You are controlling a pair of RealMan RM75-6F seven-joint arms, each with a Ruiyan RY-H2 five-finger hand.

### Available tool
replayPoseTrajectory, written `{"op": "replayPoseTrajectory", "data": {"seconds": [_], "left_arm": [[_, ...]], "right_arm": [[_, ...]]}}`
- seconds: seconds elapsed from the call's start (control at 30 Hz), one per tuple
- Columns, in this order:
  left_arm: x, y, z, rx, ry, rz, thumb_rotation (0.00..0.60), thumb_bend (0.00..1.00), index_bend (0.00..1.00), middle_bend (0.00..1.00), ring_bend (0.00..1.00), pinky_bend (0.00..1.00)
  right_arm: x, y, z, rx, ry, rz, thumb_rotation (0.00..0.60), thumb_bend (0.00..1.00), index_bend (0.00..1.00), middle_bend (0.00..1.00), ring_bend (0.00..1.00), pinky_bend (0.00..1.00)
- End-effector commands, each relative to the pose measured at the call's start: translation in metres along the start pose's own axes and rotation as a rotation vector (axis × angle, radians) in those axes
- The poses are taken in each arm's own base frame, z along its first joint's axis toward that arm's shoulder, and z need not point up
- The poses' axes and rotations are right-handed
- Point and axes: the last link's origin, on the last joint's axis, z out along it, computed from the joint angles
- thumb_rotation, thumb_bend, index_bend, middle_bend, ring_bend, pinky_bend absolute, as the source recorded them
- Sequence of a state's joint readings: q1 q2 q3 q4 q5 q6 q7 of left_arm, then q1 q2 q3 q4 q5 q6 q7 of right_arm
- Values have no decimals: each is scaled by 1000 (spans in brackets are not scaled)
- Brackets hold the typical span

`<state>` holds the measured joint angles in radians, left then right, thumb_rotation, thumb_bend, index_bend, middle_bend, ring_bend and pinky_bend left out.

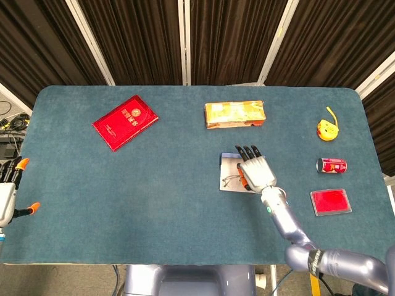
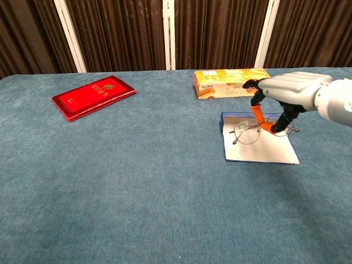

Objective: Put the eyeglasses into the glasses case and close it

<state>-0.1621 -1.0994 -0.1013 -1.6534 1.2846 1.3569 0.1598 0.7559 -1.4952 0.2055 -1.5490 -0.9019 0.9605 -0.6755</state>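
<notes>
The glasses case [image 1: 228, 165] [image 2: 258, 154] lies open and flat, a pale panel with a blue edge, right of the table's middle. Thin wire eyeglasses [image 1: 231, 180] [image 2: 246, 132] are held over it, one lens showing and the other behind my fingers. My right hand [image 1: 256, 169] [image 2: 286, 91] hovers over the case, palm down. Two orange-tipped fingertips [image 2: 257, 114] meet at the middle of the frame. They pinch the glasses at the bridge. My left hand [image 1: 9, 191] hangs off the table's left edge with fingers spread, holding nothing.
A red booklet [image 1: 125, 121] [image 2: 93, 97] lies at the far left. A yellow box [image 1: 235, 115] [image 2: 231, 82] sits just behind the case. Along the right side are a yellow tape measure [image 1: 327, 127], a red can [image 1: 332, 165] and a red square pad [image 1: 331, 201].
</notes>
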Motion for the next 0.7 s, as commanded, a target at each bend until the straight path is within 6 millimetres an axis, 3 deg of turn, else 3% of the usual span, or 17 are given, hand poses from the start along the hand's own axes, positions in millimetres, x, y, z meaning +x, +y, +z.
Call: {"op": "replayPoseTrajectory", "data": {"seconds": [0.03,0.7], "left_arm": [[0,-2,2,6,-2,-3,600,0,0,0,0,0],[1,-9,9,30,-11,-15,600,0,0,0,0,0]], "right_arm": [[-1,-4,7,-2,-10,-10,600,378,590,0,0,0],[-15,5,42,-119,-18,-27,600,377,586,0,0,0]]}}
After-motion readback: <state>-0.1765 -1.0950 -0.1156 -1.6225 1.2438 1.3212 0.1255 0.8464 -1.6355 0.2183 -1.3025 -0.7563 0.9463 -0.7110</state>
